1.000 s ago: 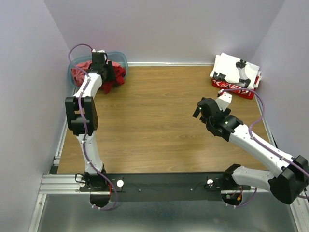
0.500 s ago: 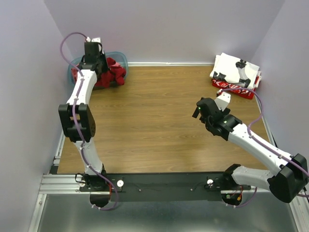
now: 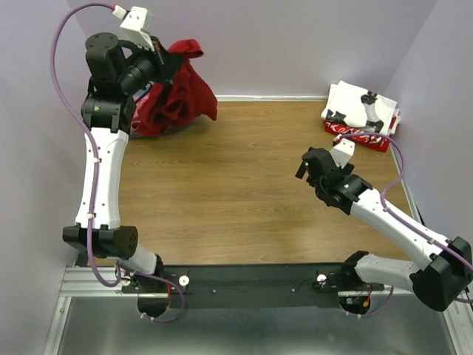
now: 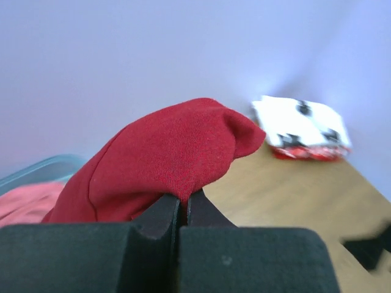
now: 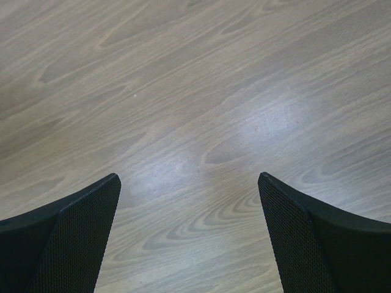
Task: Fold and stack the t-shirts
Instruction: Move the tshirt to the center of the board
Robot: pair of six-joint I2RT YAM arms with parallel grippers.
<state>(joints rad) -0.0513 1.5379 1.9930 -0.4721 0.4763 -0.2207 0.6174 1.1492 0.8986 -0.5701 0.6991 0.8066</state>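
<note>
The left arm stands stretched tall over the far left corner of the counter (image 3: 222, 192), its wrist bent toward the middle. The left hand (image 3: 165, 62) is pressed together, pinching a fold of the deep red t-shirt (image 3: 181, 100). The shirt hangs from the hand, its lower part bunched down at that corner. The right arm reaches low over the right half of the counter. The right hand (image 3: 305, 166) is spread wide, fingers aimed down at the wood, holding nothing. The white printed t-shirt (image 3: 362, 107) lies folded on the lettered red t-shirt (image 3: 360, 139) in the far right corner.
</note>
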